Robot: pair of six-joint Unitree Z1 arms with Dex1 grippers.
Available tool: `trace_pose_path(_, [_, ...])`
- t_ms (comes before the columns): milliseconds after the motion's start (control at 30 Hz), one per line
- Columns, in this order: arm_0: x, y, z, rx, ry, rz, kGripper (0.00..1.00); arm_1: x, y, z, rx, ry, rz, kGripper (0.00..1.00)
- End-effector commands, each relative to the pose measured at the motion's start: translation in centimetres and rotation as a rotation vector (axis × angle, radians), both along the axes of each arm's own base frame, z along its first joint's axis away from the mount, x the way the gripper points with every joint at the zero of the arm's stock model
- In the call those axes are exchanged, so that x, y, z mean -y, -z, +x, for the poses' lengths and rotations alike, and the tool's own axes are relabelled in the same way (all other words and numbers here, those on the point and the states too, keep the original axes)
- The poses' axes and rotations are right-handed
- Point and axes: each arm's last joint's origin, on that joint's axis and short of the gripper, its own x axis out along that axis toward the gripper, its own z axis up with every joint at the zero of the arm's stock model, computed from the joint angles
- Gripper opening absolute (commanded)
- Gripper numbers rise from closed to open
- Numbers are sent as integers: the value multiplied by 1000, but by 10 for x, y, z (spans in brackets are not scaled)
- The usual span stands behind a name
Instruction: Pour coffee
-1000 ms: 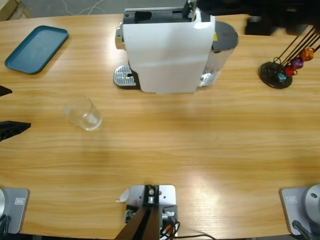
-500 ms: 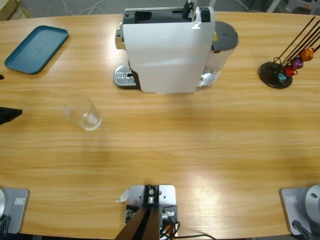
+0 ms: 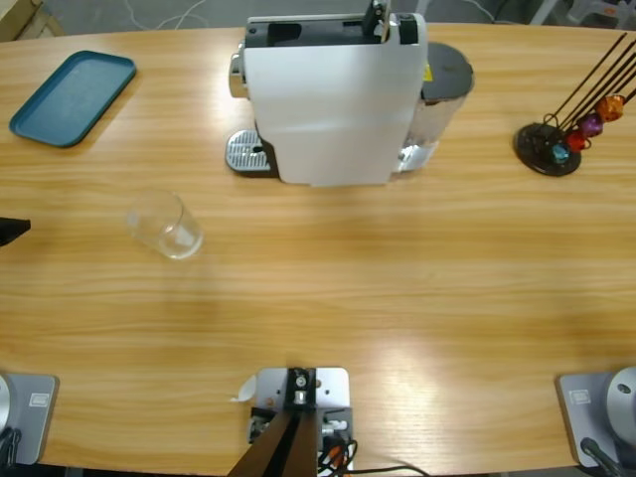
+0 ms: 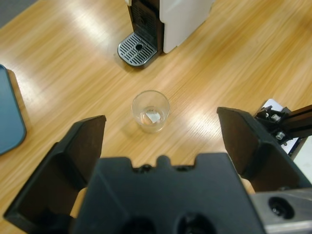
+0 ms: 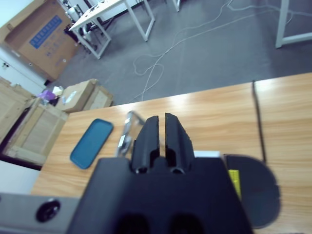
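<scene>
A small clear glass tumbler [image 3: 165, 225] stands upright on the wooden table, left of the middle, and looks empty. The coffee is out of view. The white coffee machine [image 3: 338, 99] stands at the back with its metal drip tray [image 3: 248, 152] facing the glass. Only a black tip of my left gripper [image 3: 10, 231] shows at the left edge. In the left wrist view my left gripper [image 4: 161, 118] is open and well short of the glass [image 4: 151, 111]. My right gripper [image 5: 162, 119] is shut on nothing, high above the machine.
A teal tray [image 3: 73, 83] lies at the back left corner. A black capsule stand [image 3: 549, 147] with coloured capsules is at the back right. The dark round tank lid [image 5: 253, 190] is below the right gripper. Grey floor and cardboard boxes lie beyond the table.
My left gripper has drawn back leftward, almost out of the high view. The dark arm at the top right a second ago has left that view. The glass has not moved.
</scene>
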Motion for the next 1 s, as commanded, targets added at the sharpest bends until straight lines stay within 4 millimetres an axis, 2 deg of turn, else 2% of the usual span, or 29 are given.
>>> trace_pose_path(33, [-7, 15, -8, -36, -11, 19, 996, -33, 29, 10, -93, 4, 41, 0])
trace_pose_path(167, [-9, 19, -9, -41, -9, 21, 996, -40, 30, 5, -124, 7, 103, 0])
trace_pose_path(300, [-9, 19, -10, -44, -4, 18, 996, -46, 30, 7, -139, 20, 149, 0])
trace_pose_path(533, [-10, 20, -12, -39, -4, 14, 996, -79, 29, 15, -139, -16, 180, 0])
trace_pose_path(700, [-13, 21, -15, -34, -6, 10, 996, -92, 35, 7, -149, -45, 161, 0])
trace_pose_path(900, [-14, 24, -17, -39, -8, 14, 996, -104, 50, 7, -174, -50, 129, 0])
trace_pose_path(1000, [-16, 26, -19, -36, -8, 12, 996, -114, 67, 7, -201, -59, 92, 0])
